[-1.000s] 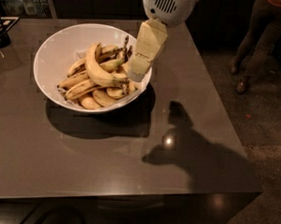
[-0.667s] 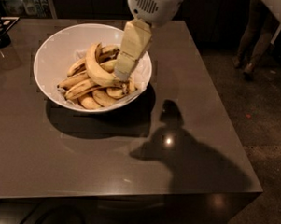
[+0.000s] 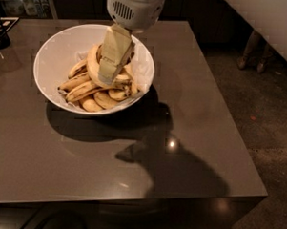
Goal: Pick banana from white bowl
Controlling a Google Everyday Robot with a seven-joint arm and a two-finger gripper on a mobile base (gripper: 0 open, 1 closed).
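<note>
The white bowl (image 3: 53, 57) sits on the far left part of the dark table and holds several bananas. The banana (image 3: 93, 66), large, curved and pale yellow, lies on top of the pile in the middle of the bowl. My gripper (image 3: 107, 77) reaches down from above over the bowl, its pale fingers (image 3: 113, 55) over the right side of the banana and still several cm above it. The fingertips hide part of the banana. Smaller brown-streaked bananas (image 3: 82, 91) lie under and around it.
The grey table (image 3: 191, 113) has its right edge near the floor area (image 3: 267, 117) and its front edge below. A dark object (image 3: 1, 34) stands at the far left. A person's feet (image 3: 251, 59) show at the upper right. The arm's shadow (image 3: 174, 170) falls across the table.
My gripper has moved left and down, from the bowl's right rim to over the middle of the pile, above the large banana. The bananas have not visibly moved.
</note>
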